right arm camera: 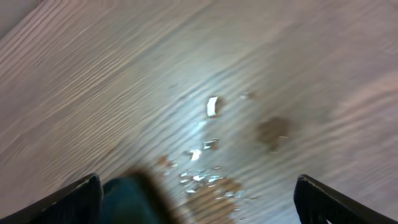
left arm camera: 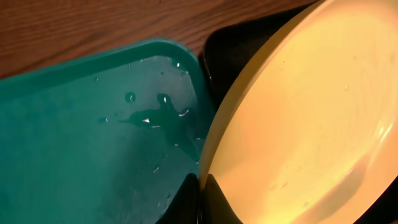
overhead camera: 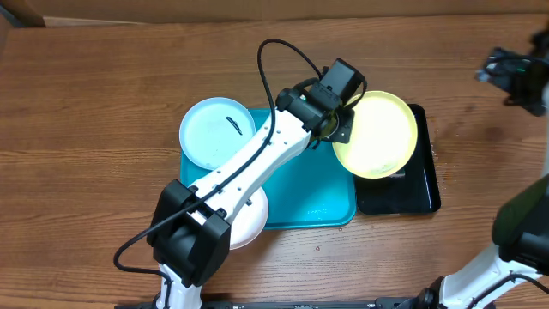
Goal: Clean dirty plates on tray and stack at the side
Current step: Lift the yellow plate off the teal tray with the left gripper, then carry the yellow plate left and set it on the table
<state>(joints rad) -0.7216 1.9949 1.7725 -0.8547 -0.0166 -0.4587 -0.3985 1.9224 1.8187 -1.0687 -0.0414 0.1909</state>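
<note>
Over black tray (overhead camera: 422,196): yellow plate (overhead camera: 379,133), tilted, rim pinched in closed left gripper (overhead camera: 337,131). On blue tray (overhead camera: 313,196): pale blue plate (overhead camera: 213,133), upper-left corner; white plate (overhead camera: 250,221), lower-left corner, partly under arm. Right gripper (right arm camera: 199,196): jaws wide, empty, above table (overhead camera: 86,103).

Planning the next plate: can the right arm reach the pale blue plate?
Probably not: the left arm and its held yellow plate lie between the right gripper and the pale blue plate.
</note>
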